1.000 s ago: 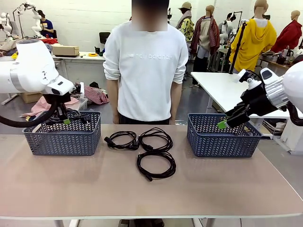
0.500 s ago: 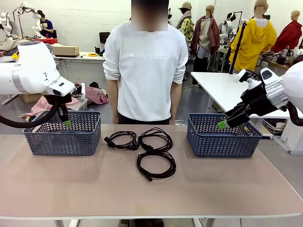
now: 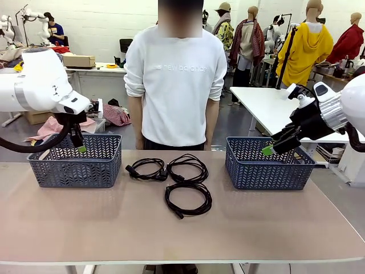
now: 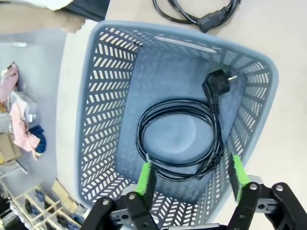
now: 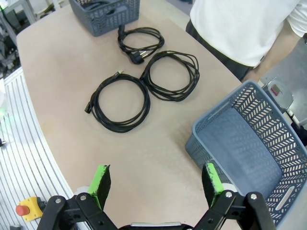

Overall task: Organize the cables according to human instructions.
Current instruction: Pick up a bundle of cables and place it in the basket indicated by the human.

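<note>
Both are wide open and empty (left gripper (image 4: pixel 192 173) over the left basket (image 4: pixel 108 96), right gripper (image 5: pixel 156 183) by the right basket (image 3: pixel 268 171)). One cable (image 4: pixel 217 143) lies in the left basket, three more cables (image 3: pixel 177 178) on the bench (image 3: pixel 285 222)

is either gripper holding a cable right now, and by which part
Nothing is held: left gripper open above the cable lying in the basket, right gripper open and empty.

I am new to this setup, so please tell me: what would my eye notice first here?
Three black cables lie coiled in the middle of the table, between the left basket and the right basket. A fourth cable lies coiled in the left basket, under the open left gripper.
</note>
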Motion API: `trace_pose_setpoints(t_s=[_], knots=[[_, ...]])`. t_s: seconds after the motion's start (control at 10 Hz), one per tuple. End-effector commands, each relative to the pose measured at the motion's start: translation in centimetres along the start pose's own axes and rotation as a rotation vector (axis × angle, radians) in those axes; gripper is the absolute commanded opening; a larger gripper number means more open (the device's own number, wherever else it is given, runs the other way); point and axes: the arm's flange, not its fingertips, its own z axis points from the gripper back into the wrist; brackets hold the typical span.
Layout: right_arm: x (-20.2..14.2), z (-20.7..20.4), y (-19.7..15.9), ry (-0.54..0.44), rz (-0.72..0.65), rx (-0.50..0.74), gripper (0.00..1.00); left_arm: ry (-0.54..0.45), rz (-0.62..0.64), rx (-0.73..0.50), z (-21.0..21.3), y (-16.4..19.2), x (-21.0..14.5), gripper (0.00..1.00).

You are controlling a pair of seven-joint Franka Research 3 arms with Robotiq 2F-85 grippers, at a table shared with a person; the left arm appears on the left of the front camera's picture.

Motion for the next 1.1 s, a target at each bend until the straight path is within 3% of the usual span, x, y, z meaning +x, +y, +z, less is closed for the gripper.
trace_pose_setpoints(t_s=[0.0,0.5,0.6,1.0], knots=[[0.00,-0.10,-0.16,-0.017,0.011,0.014,1.00,0.003,0.017,-0.034,0.48,0.13,0.26,1.00],[0.00,-0.10,-0.16,-0.017,0.011,0.014,1.00,-0.029,0.065,-0.074,-0.04,-0.14,0.65,1.00],[0.00,-0.10,-0.16,-0.017,0.011,0.014,1.00,0.001,0.013,-0.057,-0.09,-0.33,0.35,1.00],[0.00,-0.10,-0.16,-0.017,0.011,0.014,1.00,0.001,0.013,-0.057,-0.09,-0.33,0.35,1.00]])
